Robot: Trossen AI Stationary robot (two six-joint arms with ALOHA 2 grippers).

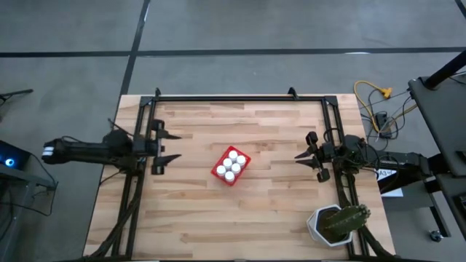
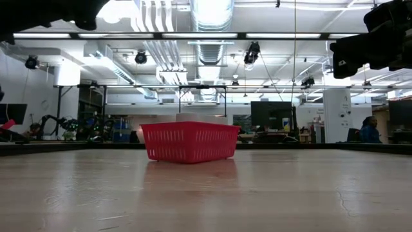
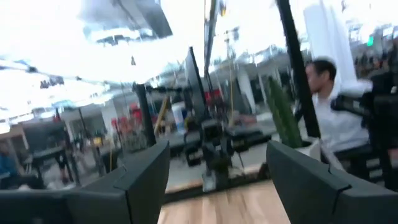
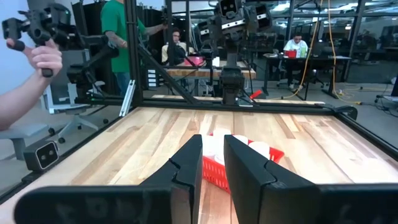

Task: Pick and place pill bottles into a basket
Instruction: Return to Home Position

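The red basket [image 1: 231,166] rests on its base at the middle of the wooden table, turned a little askew. Several white pill bottles [image 1: 232,167] stand upright inside it, caps up. In the low view the basket's slatted wall [image 2: 190,142] hides all but their white tops. My left gripper [image 1: 175,145] hovers open by the table's left edge, pointing at the basket, with nothing between its fingers [image 3: 149,174]. My right gripper [image 1: 307,149] hovers by the right edge, also pointing at the basket [image 4: 273,155]. Its fingers [image 4: 213,149] stand a narrow slit apart and hold nothing.
A white pot with a green cactus [image 1: 336,224] stands at the table's near right corner. Black frame rails [image 1: 240,98] run along the far, left and right edges. A person's hand on a handle [image 4: 37,56] shows beyond the table. Bare wood surrounds the basket.
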